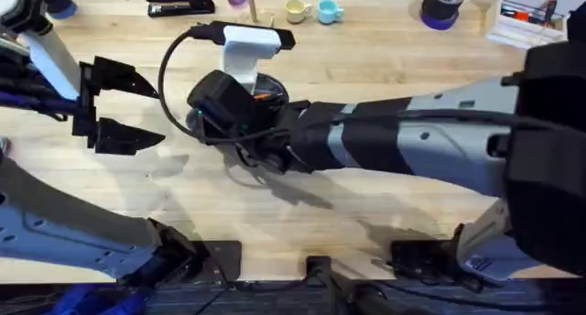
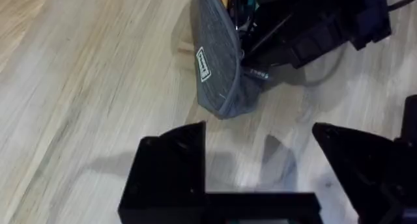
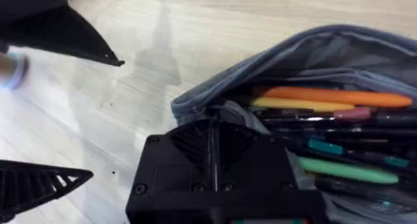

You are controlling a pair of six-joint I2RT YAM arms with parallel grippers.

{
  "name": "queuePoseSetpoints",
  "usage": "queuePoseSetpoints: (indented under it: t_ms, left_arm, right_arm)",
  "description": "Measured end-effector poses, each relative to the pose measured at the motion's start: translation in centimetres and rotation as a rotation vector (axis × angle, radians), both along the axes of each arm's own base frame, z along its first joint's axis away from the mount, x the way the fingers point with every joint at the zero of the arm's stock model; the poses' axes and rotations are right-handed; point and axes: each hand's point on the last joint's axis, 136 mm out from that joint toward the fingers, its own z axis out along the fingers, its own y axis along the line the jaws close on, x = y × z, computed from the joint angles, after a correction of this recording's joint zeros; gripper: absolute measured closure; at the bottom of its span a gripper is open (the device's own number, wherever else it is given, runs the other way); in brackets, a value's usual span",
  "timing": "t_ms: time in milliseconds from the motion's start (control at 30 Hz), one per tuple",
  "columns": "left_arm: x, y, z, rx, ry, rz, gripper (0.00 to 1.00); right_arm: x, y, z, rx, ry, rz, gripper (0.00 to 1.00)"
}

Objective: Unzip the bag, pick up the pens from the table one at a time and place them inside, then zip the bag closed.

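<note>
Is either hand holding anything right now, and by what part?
The left hand is open and holds nothing. The right hand is shut at the open rim of the blue-grey fabric pouch; whether it pinches the zipper or fabric cannot be told.

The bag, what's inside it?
The bag is open, with lots of pens inside: an orange pen, a yellow one, a pink one and a green pen. The right tool, shut, covers one end, so anything under it is hidden.
</note>
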Motion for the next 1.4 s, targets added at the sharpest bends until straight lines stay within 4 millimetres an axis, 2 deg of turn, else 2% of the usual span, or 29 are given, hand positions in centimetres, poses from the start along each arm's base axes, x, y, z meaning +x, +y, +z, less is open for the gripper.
queuePoseSetpoints:
  t_ms: [300,367,567,700,1100,1200,1233,1300,1400]
  left_arm:
    - [0.0,0.0,0.0,0.000,0.000,0.000,0.008]
    - [0.0,0.0,0.0,0.000,0.000,0.000,0.008]
    - [0.0,0.0,0.0,0.000,0.000,0.000,0.008]
    - [0.0,0.0,0.0,0.000,0.000,0.000,0.008]
    - [0.1,0.1,0.0,0.003,-0.003,0.000,0.008]
    - [0.1,0.1,0.0,0.003,-0.004,0.000,0.008]
    - [0.1,0.1,0.0,0.003,-0.003,0.000,0.008]
    - [0.1,0.1,0.0,0.003,-0.004,0.000,0.008]
    - [0.1,0.1,0.0,0.003,-0.004,0.000,0.008]
  right_arm:
    - [-0.5,-0.9,0.3,-0.113,-0.040,0.073,0.972]
    - [-0.6,-1.5,1.4,-0.128,-0.053,0.084,0.973]
    - [-0.3,-2.1,6.7,-0.084,-0.143,0.099,0.973]
    - [-0.3,-2.3,8.8,-0.074,-0.189,0.115,0.973]
    - [-0.5,-2.7,8.8,-0.130,-0.220,0.158,0.974]
    - [-1.2,-2.3,9.3,-0.114,-0.216,0.205,0.974]
    - [-1.7,-2.0,9.6,-0.101,-0.214,0.234,0.941]
    - [-2.6,-1.5,10.0,-0.083,-0.212,0.289,0.674]
    - [-3.8,-1.0,9.9,-0.078,-0.196,0.353,0.212]
